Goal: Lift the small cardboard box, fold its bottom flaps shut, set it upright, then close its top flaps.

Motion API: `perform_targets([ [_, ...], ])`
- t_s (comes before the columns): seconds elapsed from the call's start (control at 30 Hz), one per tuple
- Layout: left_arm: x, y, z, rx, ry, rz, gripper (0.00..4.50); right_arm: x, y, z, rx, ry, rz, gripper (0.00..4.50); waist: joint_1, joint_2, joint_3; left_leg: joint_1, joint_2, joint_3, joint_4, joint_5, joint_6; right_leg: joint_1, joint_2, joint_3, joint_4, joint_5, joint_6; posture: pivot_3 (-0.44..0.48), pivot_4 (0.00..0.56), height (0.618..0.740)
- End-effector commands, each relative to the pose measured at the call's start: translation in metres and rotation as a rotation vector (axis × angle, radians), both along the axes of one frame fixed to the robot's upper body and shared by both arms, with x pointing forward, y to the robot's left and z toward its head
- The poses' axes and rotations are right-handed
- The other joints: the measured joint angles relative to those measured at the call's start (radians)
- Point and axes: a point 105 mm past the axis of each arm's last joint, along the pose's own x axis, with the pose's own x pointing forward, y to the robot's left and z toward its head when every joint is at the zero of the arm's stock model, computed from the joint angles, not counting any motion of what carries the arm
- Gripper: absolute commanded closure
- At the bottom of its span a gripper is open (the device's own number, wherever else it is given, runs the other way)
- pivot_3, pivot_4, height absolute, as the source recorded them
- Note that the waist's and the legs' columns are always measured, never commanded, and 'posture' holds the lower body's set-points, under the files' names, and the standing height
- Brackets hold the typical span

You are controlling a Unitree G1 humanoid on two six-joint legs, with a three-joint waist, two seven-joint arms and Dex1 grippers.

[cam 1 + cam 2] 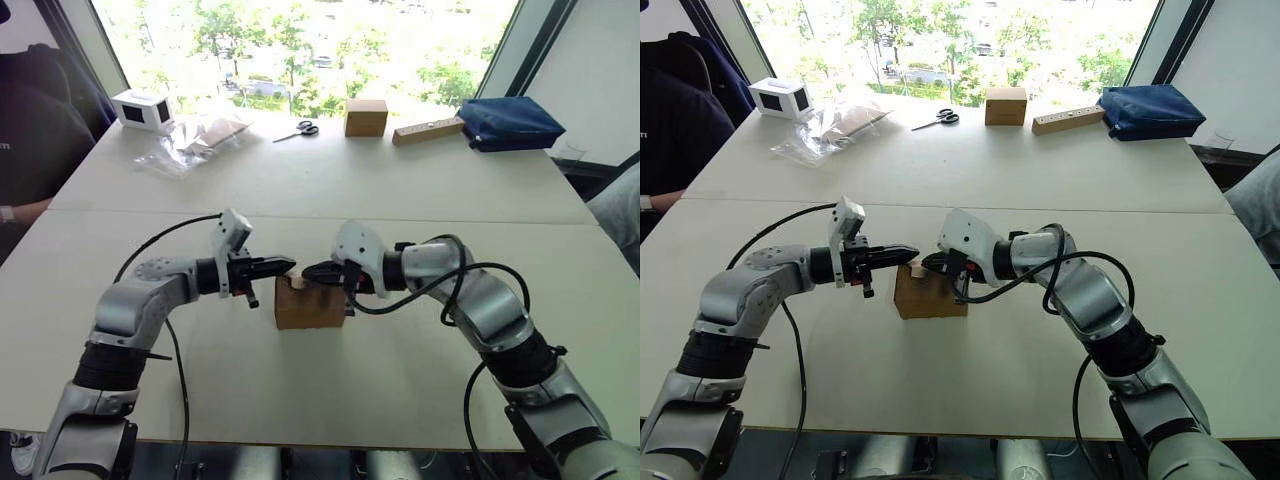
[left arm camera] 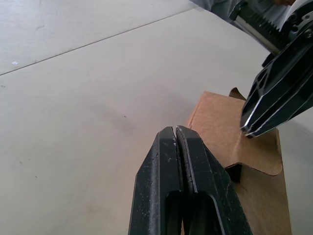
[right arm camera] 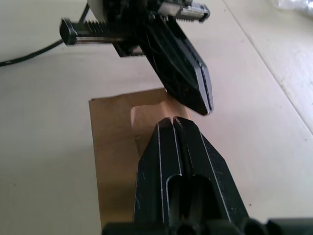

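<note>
The small cardboard box [image 1: 310, 306] stands on the white table [image 1: 330, 380] between my two arms. Its top flaps [image 2: 220, 129] lie folded over the opening, one with a rounded cut edge, and a small tab [image 1: 297, 283] sticks up at the left. The bottom flaps are hidden under the box. My left gripper [image 1: 289, 265] is shut and empty, its tip just above the box's top left edge. From the other side, my right gripper [image 1: 307, 271] is also shut and empty, with its tip on or just over the top flaps. The two tips nearly meet.
Along the far edge stand a white box with a dark window [image 1: 142, 110], a clear plastic bag [image 1: 195, 140], scissors [image 1: 298, 130], a brown cube box [image 1: 366, 117], a wooden block [image 1: 428, 130] and a blue bag [image 1: 508, 122]. A person [image 1: 30, 130] sits at the left.
</note>
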Motion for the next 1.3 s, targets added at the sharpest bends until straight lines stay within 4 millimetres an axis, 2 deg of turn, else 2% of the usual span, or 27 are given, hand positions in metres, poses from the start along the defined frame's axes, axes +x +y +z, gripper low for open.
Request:
perform_targets([
  [0.03,-0.003,-0.009,0.013,-0.006,-0.048,-0.034,4.46,-0.020,-0.003,0.010,0.002,-0.032,0.057,4.50,0.000,0.000,0.000,0.000,0.000,0.000,0.000,0.000,0.000,0.000,0.000,0.000,0.000,0.000,0.000,0.000,0.150,0.740],
  [0.23,-0.002,-0.010,0.016,-0.005,-0.055,-0.036,4.46,-0.021,-0.004,-0.003,-0.030,-0.023,0.028,4.50,-0.002,0.000,0.000,0.000,0.000,0.000,0.000,-0.001,0.001,0.000,0.000,0.000,0.000,0.000,0.000,0.000,0.150,0.740],
  [0.5,-0.004,-0.008,0.024,0.009,-0.082,-0.046,4.46,-0.014,0.002,-0.007,-0.006,-0.015,0.004,4.50,-0.001,0.000,0.000,0.000,0.000,0.000,0.000,0.000,0.001,0.000,0.000,0.000,0.000,0.000,0.000,0.000,0.150,0.740],
  [0.83,-0.002,-0.002,0.023,0.016,-0.091,-0.017,4.46,-0.013,0.008,-0.015,-0.011,-0.005,0.015,4.50,-0.001,0.000,0.000,0.000,0.000,0.000,0.000,0.000,0.001,0.000,0.000,0.000,0.000,0.000,0.000,0.000,0.150,0.740],
  [0.97,-0.009,-0.005,0.024,0.018,-0.088,-0.039,4.46,-0.011,0.008,-0.020,-0.021,0.000,0.005,4.50,-0.001,0.000,0.000,0.000,0.000,0.000,0.000,0.000,0.001,0.000,0.000,0.000,0.000,0.000,0.000,0.000,0.150,0.740],
  [1.2,-0.020,-0.007,0.010,0.021,-0.048,-0.019,4.46,-0.013,0.005,-0.009,0.010,-0.010,0.004,4.50,-0.001,0.000,0.000,0.000,0.000,0.000,0.000,0.000,0.001,0.000,0.000,0.000,0.000,0.000,0.000,0.000,0.150,0.740],
  [1.3,-0.017,-0.007,0.005,0.015,-0.039,0.009,4.46,-0.018,0.003,-0.006,0.016,-0.002,0.023,4.50,0.002,0.000,0.000,0.000,0.000,0.000,0.000,0.000,0.001,0.000,0.000,0.000,0.000,0.000,0.000,0.000,0.150,0.740],
])
